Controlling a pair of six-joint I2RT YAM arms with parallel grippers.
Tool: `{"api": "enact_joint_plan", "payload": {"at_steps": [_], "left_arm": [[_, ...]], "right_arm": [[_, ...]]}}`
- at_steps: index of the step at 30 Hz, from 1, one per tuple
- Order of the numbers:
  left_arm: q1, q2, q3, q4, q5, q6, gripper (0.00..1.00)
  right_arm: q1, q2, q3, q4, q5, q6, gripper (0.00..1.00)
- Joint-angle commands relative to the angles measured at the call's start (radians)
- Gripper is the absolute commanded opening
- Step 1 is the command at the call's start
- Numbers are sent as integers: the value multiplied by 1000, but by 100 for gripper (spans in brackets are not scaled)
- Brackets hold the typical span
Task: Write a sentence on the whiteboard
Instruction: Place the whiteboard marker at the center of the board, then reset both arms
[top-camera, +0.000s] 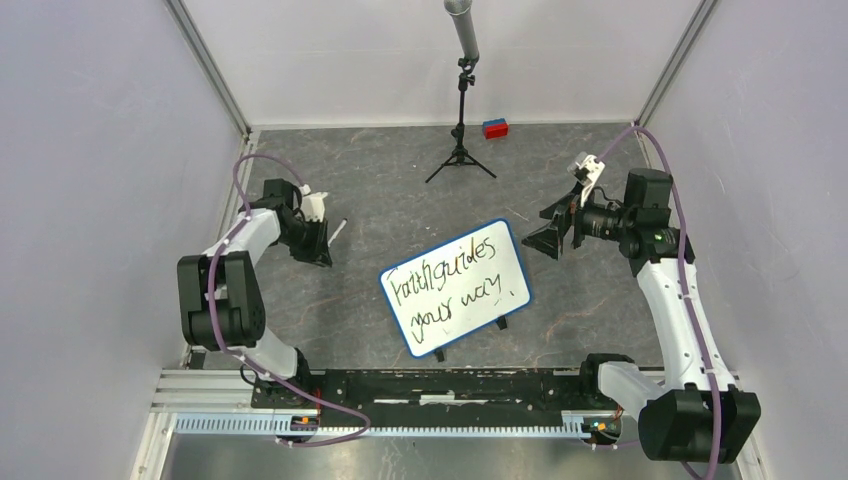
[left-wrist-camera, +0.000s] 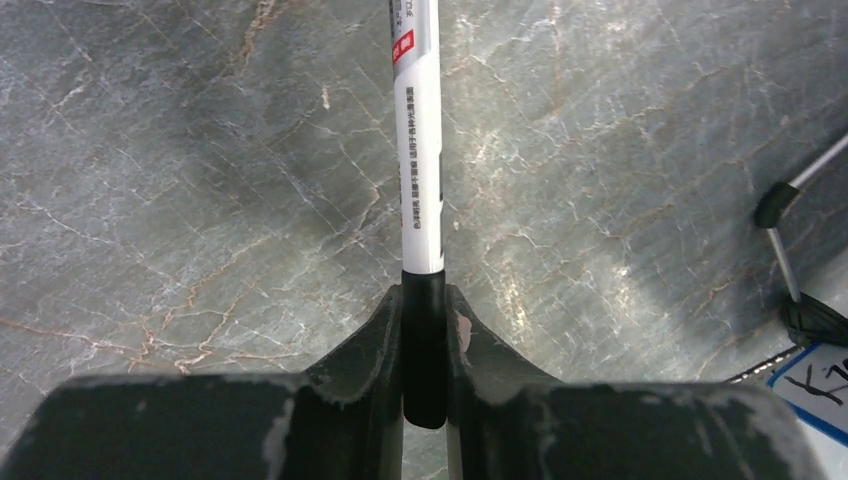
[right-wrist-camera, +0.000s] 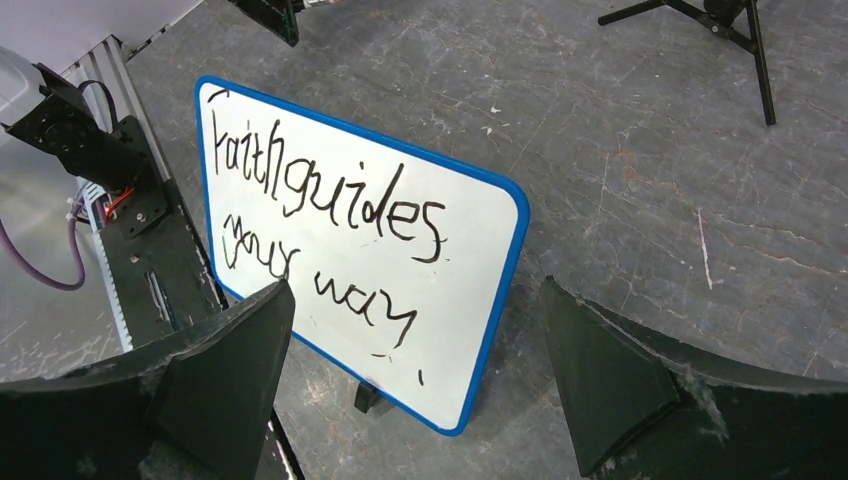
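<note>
Left of the whiteboard (right-wrist-camera: 460, 320), left jaws clamp a marker (left-wrist-camera: 420, 150); right jaws gape wide, holding nothing

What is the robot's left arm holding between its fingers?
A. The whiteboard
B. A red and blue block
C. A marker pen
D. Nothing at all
C: in the left wrist view, the left arm's fingers are closed on the black end of a white marker, which points away over the grey table.
</note>
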Motion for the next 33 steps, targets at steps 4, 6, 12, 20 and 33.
{"api": "enact_joint_plan", "payload": {"at_steps": [4, 6, 12, 20, 33], "left_arm": [[-15, 42, -20, 72, -73, -47, 26], [-18, 51, -28, 75, -93, -42, 28], [-37, 77, -43, 75, -125, -28, 38], [-66, 37, -49, 61, -142, -16, 51], [-56, -155, 274, -247, -81, 60, 100]], "right_arm": [[-5, -15, -17, 19, 8, -12, 98], [-5, -11, -14, 19, 7, -10, 98], [-8, -12, -3, 13, 10, -12, 98], [-14, -13, 15, -25, 20, -42, 98], [-67, 76, 202, -168, 99, -181, 98]]}}
